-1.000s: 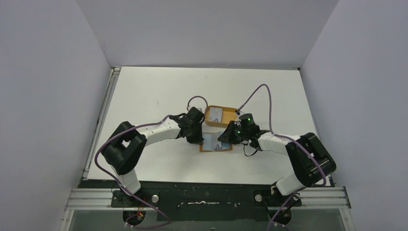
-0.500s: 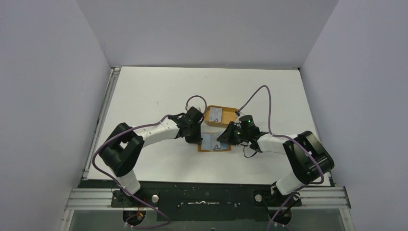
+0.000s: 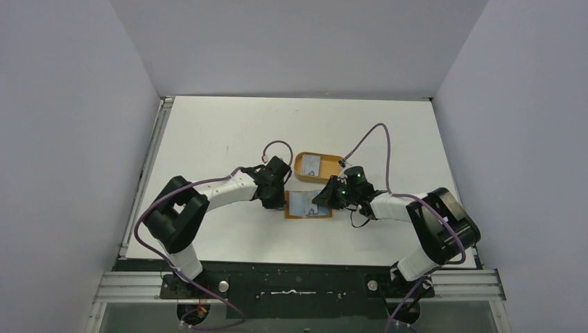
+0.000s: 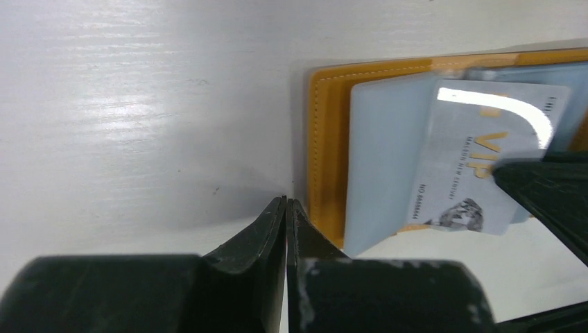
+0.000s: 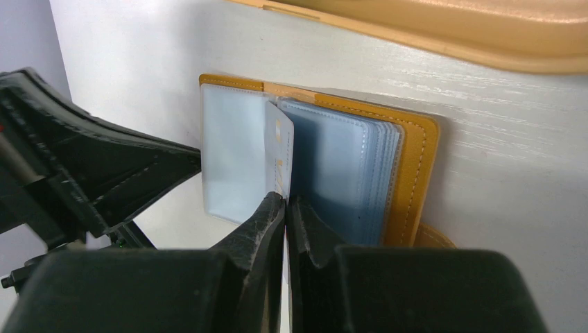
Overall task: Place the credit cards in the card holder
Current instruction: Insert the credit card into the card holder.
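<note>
White table (image 3: 208, 139): open card holder (image 4: 322, 139); right gripper (image 5: 286, 201) pinches card (image 5: 279, 156) over it; left gripper (image 4: 286, 202) closed, just beside its edge.

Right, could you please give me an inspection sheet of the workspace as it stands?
Surface: white table, no spills seen.
Job's things: card holder lying open, clear sleeves showing; silver card lying tilted across a sleeve; another card in the orange tray.
Clutter: nothing seen.
Pincers: left pincer shut, empty, beside the holder's edge; right pincer shut on the silver card.
Cables: purple cables looping above both arms.
Surroundings: plain walls on three sides.
</note>
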